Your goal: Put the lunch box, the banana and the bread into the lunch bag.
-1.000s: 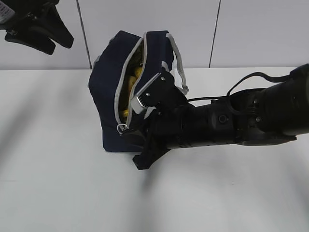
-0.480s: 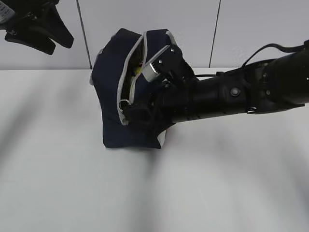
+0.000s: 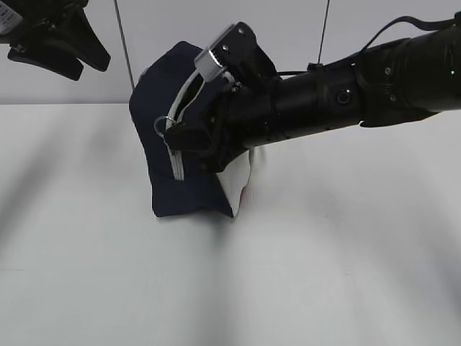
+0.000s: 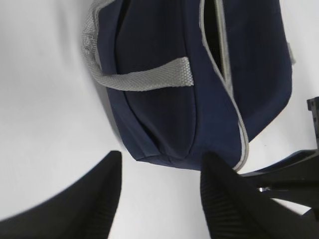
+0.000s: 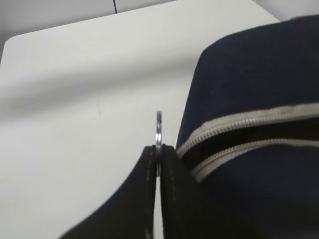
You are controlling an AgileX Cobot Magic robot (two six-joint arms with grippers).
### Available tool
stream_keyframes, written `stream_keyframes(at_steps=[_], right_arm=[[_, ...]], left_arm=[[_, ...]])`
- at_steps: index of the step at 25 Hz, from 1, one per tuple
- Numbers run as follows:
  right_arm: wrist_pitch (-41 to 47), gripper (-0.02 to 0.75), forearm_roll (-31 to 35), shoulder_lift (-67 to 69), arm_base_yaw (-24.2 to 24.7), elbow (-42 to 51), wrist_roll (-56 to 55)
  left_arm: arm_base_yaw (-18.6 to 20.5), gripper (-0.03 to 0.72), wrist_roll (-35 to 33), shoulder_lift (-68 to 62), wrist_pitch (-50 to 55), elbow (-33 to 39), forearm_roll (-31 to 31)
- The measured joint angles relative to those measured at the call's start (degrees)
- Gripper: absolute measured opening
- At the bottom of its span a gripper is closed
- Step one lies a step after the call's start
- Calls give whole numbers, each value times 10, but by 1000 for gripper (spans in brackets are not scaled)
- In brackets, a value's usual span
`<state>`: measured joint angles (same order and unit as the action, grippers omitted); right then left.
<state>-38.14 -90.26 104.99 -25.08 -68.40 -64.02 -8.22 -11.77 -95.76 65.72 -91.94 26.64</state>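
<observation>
The navy lunch bag [image 3: 162, 108] stands on the white table, tilted, with a white side panel [image 3: 236, 184] showing at its lower right. My right gripper [image 3: 173, 135] is shut on the zipper's ring pull [image 5: 158, 127]; below it the grey zipper [image 3: 176, 164] is closed, and beside the pull the teeth [image 5: 239, 134] still gape. The bag also fills the left wrist view [image 4: 164, 89], with a grey handle [image 4: 144, 77]. My left gripper [image 4: 159, 174] is open and empty, held high at the top left [image 3: 54, 36]. The lunch box, banana and bread are hidden.
The white table [image 3: 324, 274] spreads around the bag. A grey panelled wall [image 3: 288, 29] stands behind it. My right arm [image 3: 360, 86] stretches from the right edge across to the bag.
My right gripper has risen along the bag with the ring pull, closing the lower zipper. The yellow contents seen inside earlier are now hidden. The bag has tipped. The left arm is still.
</observation>
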Motion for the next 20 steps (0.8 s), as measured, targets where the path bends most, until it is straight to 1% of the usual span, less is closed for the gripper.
stream_keyframes(at_steps=[6,11,20], right_arm=[[-5,-16,-47,-1,2,-33,-41],[-8,-16,-109,-2,4,-65,-95],[-12,-16,-174,-12,6,-112,-157]], left_arm=[[0,356,-20,0,-23,31,1],[0,313,-32,0,-44,61,4],[0,301,-55,0,-59,69,5]])
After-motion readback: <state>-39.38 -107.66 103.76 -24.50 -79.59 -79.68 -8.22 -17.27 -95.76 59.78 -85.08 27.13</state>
